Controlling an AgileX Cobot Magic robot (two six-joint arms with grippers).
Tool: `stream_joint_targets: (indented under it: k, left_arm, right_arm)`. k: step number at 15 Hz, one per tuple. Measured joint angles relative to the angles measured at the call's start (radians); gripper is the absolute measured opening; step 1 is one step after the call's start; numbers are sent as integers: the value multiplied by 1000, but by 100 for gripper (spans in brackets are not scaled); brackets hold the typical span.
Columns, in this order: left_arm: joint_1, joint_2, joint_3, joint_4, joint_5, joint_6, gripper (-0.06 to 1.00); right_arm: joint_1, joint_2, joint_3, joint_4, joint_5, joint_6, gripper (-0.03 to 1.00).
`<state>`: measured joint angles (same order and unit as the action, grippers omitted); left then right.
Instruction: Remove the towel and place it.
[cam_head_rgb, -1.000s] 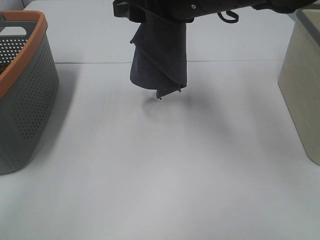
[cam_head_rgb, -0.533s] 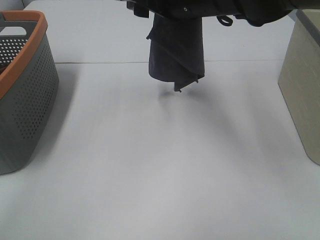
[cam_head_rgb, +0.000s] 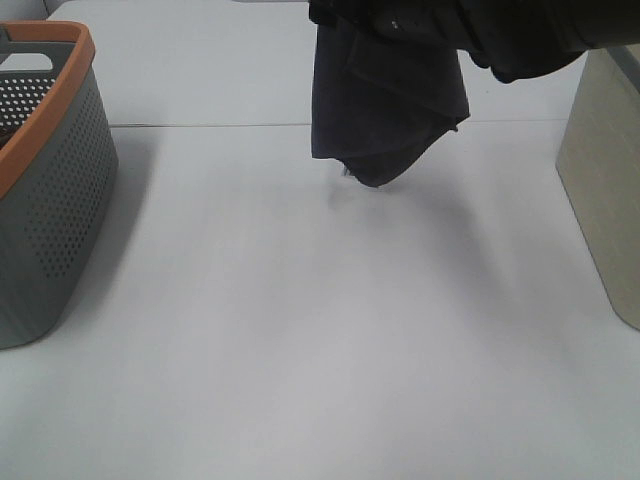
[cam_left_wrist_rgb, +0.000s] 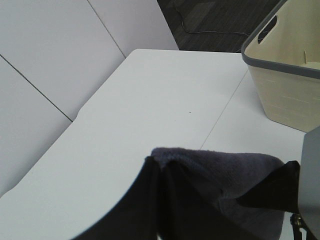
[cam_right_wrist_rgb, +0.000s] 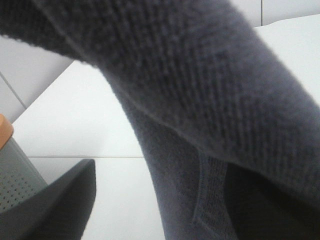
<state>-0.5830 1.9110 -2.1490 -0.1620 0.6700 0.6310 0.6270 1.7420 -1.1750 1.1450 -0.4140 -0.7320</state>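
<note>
The dark charcoal towel (cam_head_rgb: 385, 110) hangs in folds above the white table, under a black arm (cam_head_rgb: 520, 30) that crosses the top of the exterior view from the right. In the left wrist view my left gripper (cam_left_wrist_rgb: 222, 166) has the towel (cam_left_wrist_rgb: 215, 175) bunched between its black fingers (cam_left_wrist_rgb: 145, 200). In the right wrist view the towel (cam_right_wrist_rgb: 200, 100) hangs close over the lens. Two dark fingers show there, one with a white gap between it and the cloth. The other finger is in front of the cloth.
A grey perforated basket with an orange rim (cam_head_rgb: 50, 150) stands at the left edge; it also shows in the right wrist view (cam_right_wrist_rgb: 10, 170). A beige basket (cam_head_rgb: 605, 170) stands at the right edge, also in the left wrist view (cam_left_wrist_rgb: 285, 85). A seam (cam_head_rgb: 200, 125) crosses the table.
The arm and the hanging towel have moved to the right, towards the beige basket. The towel now hangs wider, with its lower corner swung right.
</note>
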Motion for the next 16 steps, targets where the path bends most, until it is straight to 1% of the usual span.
stream_joint_targets:
  k: [1, 2, 3, 4, 5, 6, 7, 9, 13, 15, 16]
  left_arm:
    - [0, 0, 0, 4, 1, 0, 0]
    - [0, 0, 0, 11, 5, 0, 0]
    - [0, 0, 0, 15, 11, 0, 0]
    - [0, 0, 0, 16, 16, 0, 0]
    - [0, 0, 0, 16, 16, 0, 0]
    - [0, 0, 0, 16, 16, 0, 0]
    - [0, 0, 0, 16, 18, 0, 0]
    - [0, 0, 0, 16, 19, 0, 0]
    - [0, 18, 0, 16, 28, -12, 0]
    - [0, 33, 0, 17, 41, -14, 0]
    - [0, 37, 0, 17, 41, -14, 0]
  right_arm:
    - [0, 8, 0, 15, -16, -31, 64]
    - [0, 20, 0, 54, -26, -79, 64]
    - [0, 35, 0, 106, -43, -152, 64]
    - [0, 50, 0, 241, -86, -323, 64]
    - [0, 50, 0, 313, -112, -413, 63]
    - [0, 50, 0, 360, -126, -469, 62]
    - [0, 50, 0, 376, -124, -485, 62]
    - [0, 50, 0, 379, -86, -466, 61]
    - [0, 50, 0, 371, -2, -374, 61]
    - [0, 50, 0, 360, 81, -313, 61]
    - [0, 56, 0, 346, 106, -292, 61]
